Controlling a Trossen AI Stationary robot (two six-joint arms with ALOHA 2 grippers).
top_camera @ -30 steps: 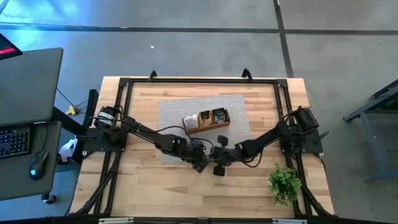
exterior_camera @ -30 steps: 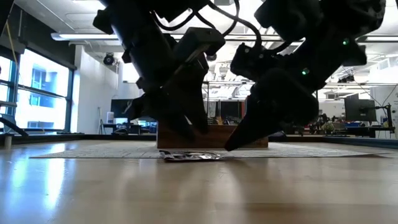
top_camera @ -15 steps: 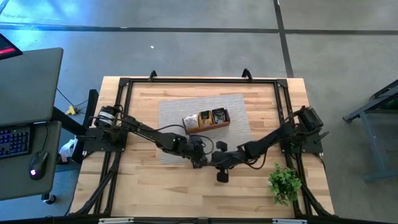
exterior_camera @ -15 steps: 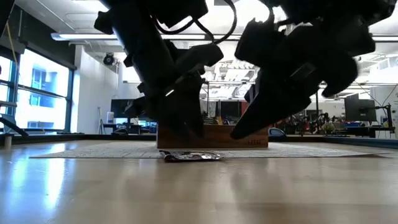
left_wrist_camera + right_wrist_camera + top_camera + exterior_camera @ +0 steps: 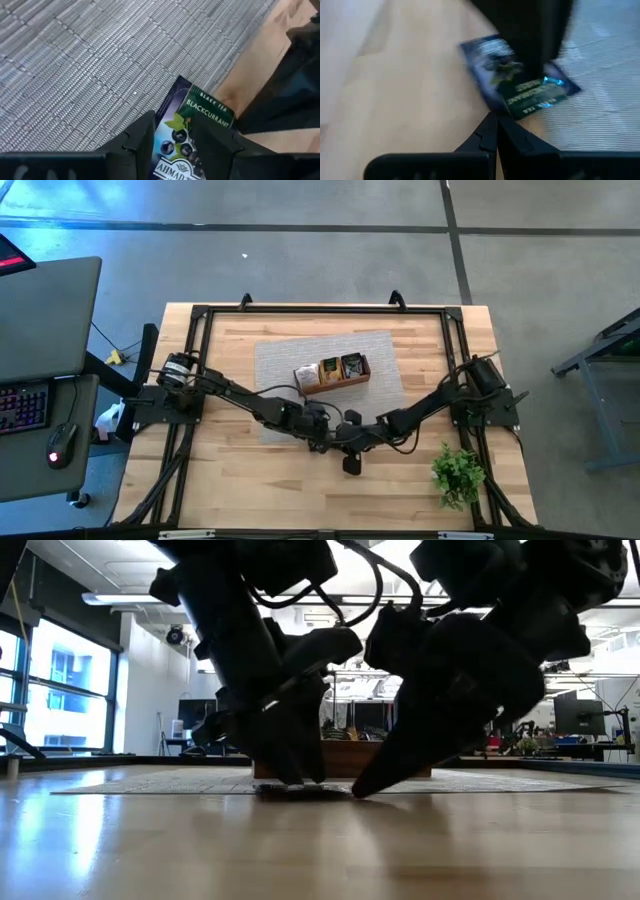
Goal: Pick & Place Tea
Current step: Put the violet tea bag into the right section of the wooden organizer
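In the high view's centre, both dark arms hide the flat dark blackcurrant tea sachet [image 5: 186,137], lying across the grey woven mat's [image 5: 285,360] edge. The left gripper [image 5: 172,145] straddles it, fingers apart; the right gripper [image 5: 496,131] is closed. Above, the brown wooden tray [image 5: 331,374] holds sachets, indistinct.

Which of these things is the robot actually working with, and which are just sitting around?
In use: blackcurrant tea sachet, straddled by the open left gripper; shut right gripper beside it.
Lying about: wooden tray holding more sachets, grey mat, small green plant.
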